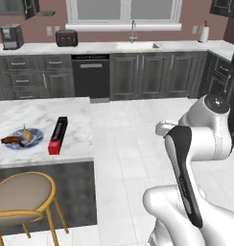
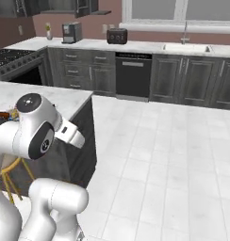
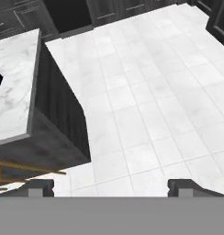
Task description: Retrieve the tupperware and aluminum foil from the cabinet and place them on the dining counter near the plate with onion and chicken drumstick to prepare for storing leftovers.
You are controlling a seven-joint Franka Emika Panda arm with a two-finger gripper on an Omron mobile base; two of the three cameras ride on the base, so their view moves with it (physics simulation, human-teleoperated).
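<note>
Aluminum foil [image 1: 58, 135], one black carton with a red end, lies flat on the marble bench [image 1: 76, 115] in the left base view, just right of one blue-rimmed plate [image 1: 36, 137] holding a chicken drumstick [image 1: 12, 140]. One wooden chair [image 1: 23, 197] stands below. Right base view: the bench corner [image 2: 74, 100] sits behind the arm. Hand view: the hand [image 3: 111, 186] is wide open and empty above floor tiles.
</note>
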